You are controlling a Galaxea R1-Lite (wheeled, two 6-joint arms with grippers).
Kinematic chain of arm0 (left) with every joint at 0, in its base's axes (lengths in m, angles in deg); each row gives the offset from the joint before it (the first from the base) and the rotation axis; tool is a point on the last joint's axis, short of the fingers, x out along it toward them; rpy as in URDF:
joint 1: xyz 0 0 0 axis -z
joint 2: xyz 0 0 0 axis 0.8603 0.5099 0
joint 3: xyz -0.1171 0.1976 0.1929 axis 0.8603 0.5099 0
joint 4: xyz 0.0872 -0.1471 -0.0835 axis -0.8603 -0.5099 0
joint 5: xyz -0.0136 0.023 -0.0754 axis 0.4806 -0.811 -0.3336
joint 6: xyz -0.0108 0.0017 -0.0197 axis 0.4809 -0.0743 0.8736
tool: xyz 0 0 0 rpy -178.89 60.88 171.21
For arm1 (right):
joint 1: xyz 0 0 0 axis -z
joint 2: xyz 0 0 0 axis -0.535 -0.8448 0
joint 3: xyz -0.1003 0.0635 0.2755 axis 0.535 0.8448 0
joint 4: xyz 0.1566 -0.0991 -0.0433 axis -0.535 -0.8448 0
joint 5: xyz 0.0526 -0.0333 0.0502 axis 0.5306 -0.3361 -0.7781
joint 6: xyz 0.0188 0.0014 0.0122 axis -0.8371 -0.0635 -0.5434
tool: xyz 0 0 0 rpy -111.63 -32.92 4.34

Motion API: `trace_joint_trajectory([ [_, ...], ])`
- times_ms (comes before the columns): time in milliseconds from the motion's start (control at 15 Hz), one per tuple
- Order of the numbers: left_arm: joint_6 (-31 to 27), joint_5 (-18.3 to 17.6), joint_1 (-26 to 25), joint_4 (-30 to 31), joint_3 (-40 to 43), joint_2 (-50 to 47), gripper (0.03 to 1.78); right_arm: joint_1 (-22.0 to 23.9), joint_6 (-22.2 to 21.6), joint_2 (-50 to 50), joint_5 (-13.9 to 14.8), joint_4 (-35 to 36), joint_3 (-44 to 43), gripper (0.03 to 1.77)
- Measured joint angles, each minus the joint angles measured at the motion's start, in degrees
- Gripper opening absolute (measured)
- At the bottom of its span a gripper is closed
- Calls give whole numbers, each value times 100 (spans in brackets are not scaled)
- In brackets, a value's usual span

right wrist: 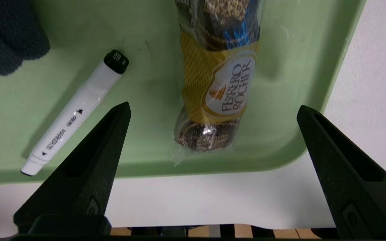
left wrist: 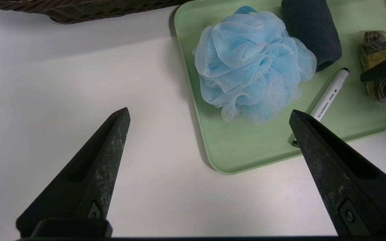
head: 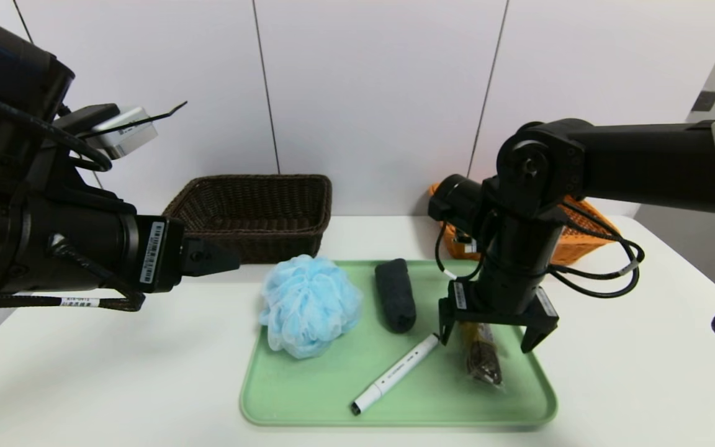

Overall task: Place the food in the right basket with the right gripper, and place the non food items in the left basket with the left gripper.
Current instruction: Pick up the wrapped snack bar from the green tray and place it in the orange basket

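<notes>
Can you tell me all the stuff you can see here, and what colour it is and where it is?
table: 1, white, under everything
tray: 1, green, table middle
bath pouf: 1, light blue, tray's left part
rolled cloth: 1, dark, tray middle
marker: 1, white with black cap, tray front
chocolate pack: 1, gold and brown, tray's right part
left basket: 1, dark brown, back left
right basket: 1, orange, back right
left gripper: 1, black, open, left of tray
right gripper: 1, black, open, above chocolate pack
</notes>
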Motion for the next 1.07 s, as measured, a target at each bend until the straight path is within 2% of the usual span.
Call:
trace_joint_trajectory([
  [333,5,-39,0,10,44,0,169,38,-80,-146,28,160,-37,171],
  [600,0,-78,0,10,52,11,169,138,-350,-213,28,294,-157,171],
  [1067,0,-84,0,18,50,94,169,269,-383,-389,78,289,-345,171],
])
